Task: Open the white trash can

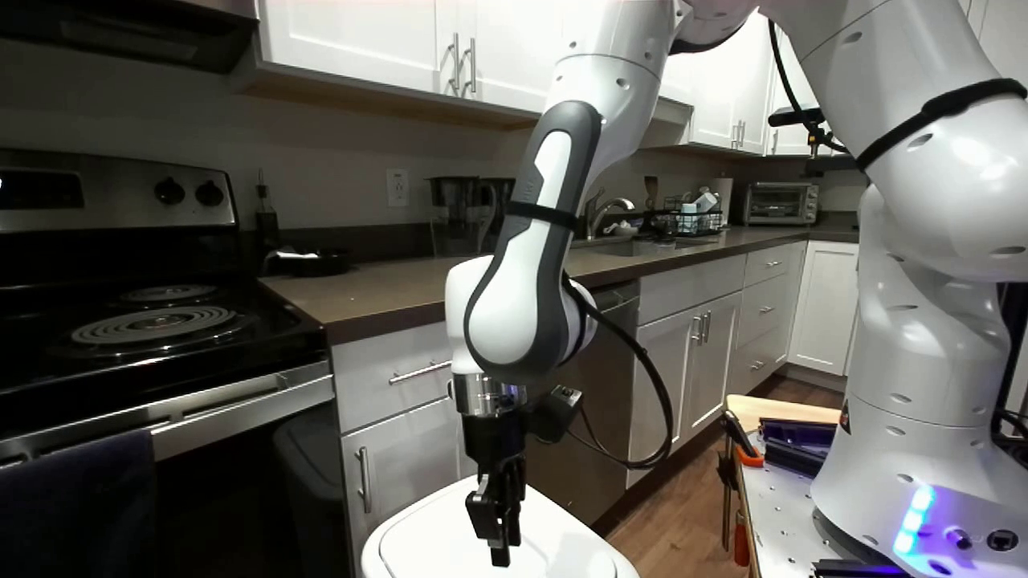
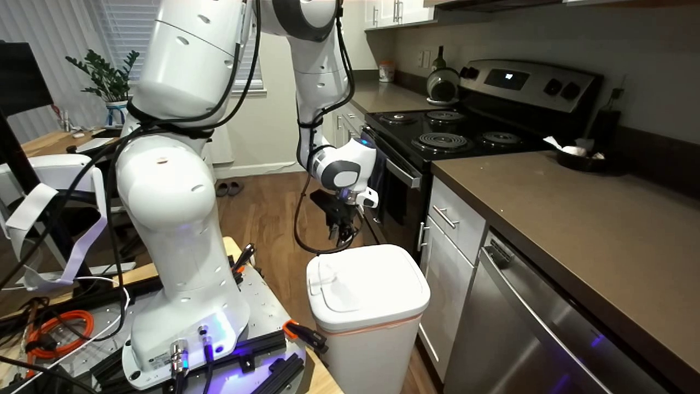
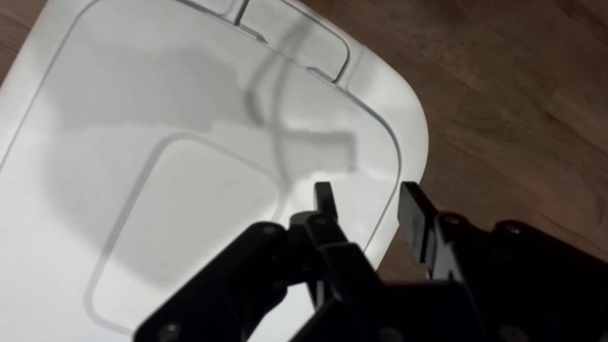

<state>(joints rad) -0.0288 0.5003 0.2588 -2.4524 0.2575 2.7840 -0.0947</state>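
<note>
The white trash can [image 2: 372, 350] stands on the floor beside the robot's table, with its rounded lid [image 2: 377, 279] lying flat and shut. The lid also shows in an exterior view [image 1: 434, 538] and fills much of the wrist view [image 3: 190, 190]. A rectangular tab [image 3: 299, 38] is set in the rim at the top of the wrist view. My gripper [image 3: 365, 199] points down, open and empty. In the wrist view one finger is over the lid and the other is over its outer edge. It shows above the can in both exterior views [image 1: 496, 538] [image 2: 340, 235]; the exact gap is unclear.
Cabinets [image 1: 401, 466] and the steel dishwasher [image 2: 525, 328] stand along one side of the can, with the stove [image 2: 399, 202] farther on. The robot's table [image 2: 268, 301] is on the other side. A black cable loop [image 2: 298, 219] hangs from the arm near the gripper.
</note>
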